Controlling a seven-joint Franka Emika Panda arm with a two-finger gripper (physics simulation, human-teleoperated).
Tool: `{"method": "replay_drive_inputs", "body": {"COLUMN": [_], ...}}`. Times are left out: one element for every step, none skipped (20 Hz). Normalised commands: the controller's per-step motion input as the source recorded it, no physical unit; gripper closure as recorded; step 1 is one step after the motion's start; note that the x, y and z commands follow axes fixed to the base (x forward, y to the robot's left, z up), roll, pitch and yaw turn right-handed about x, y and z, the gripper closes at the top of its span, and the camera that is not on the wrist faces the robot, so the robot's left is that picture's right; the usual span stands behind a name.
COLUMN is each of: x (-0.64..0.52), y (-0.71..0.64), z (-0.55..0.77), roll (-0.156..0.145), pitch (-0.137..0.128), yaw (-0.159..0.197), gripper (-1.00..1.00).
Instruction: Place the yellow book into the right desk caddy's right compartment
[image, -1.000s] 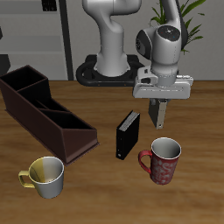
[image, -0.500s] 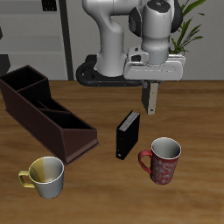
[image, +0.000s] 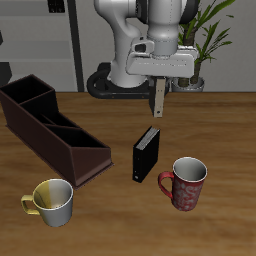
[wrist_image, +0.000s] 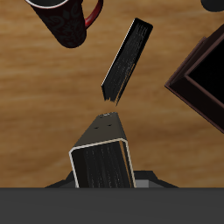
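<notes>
One black book (image: 147, 155) stands below gripper (image: 159, 113).

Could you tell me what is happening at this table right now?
The robot arm's gripper holds a thin tan-yellow hardback book hanging upright in the air, above a black book standing on the wooden table. The long maroon-brown desk caddy sits off to the side, its wide end compartment holding no book. Two mugs stand nearer the front edge.

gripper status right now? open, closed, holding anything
gripper: closed on the yellow book, which hangs upright in the air above the table, over the standing black book.
</notes>
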Motion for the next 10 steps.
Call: {"method": "replay_drive_inputs", "body": {"x": [-0.12, -0.04, -0.16, -0.12, -0.16, -0.21, -0.12, -0.11, -0.23, -0.22], "y": [-0.35, -0.04, -0.27, -0.41, -0.31, -0.36, -0.22, -0.28, -0.50, -0.48], "z": [0.13, -0.01, 0.17, 0.18, 0.16, 0.14, 0.16, 0.11, 0.36, 0.32], "roll": [0.000, 0.000, -0.003, 0.006, 0.008, 0.007, 0.127, -0.039, -0.044, 0.023], "pitch": [0.055, 0.000, -0.013, 0.018, -0.006, -0.012, 0.038, 0.000, -0.027, -0.063], "yaw": [-0.051, 0.000, 0.009, -0.008, 0.050, 0.009, 0.039, -0.004, -0.028, 0.022], "gripper": [1.00, 1.00, 1.00, 1.00, 1.00, 1.00, 1.00, 1.00, 1.00, 1.00]}}
